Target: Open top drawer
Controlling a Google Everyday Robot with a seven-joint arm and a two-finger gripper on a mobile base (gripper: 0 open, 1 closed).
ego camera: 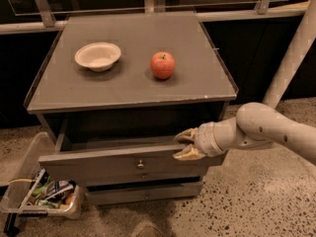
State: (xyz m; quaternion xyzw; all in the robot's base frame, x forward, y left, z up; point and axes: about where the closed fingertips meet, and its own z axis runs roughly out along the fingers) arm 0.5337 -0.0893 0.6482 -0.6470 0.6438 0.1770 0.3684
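Observation:
The top drawer [113, 164] is a wide matte grey front with a small round metal knob [140, 164]. It stands pulled out a little from the grey cabinet, with a dark gap above it. My gripper [181, 144] comes in from the right on a white arm. Its tan fingers [185, 135] are closed on the drawer's top right edge, one above and one in front. It holds the drawer front. Two slimmer drawer fronts [143, 192] sit below.
On the cabinet top [128, 83] stand a white bowl [98, 56] and a red apple [162, 65]. A clear bin of packets [42, 196] sits on the floor at the left. A white slanted post [291, 53] stands at the right.

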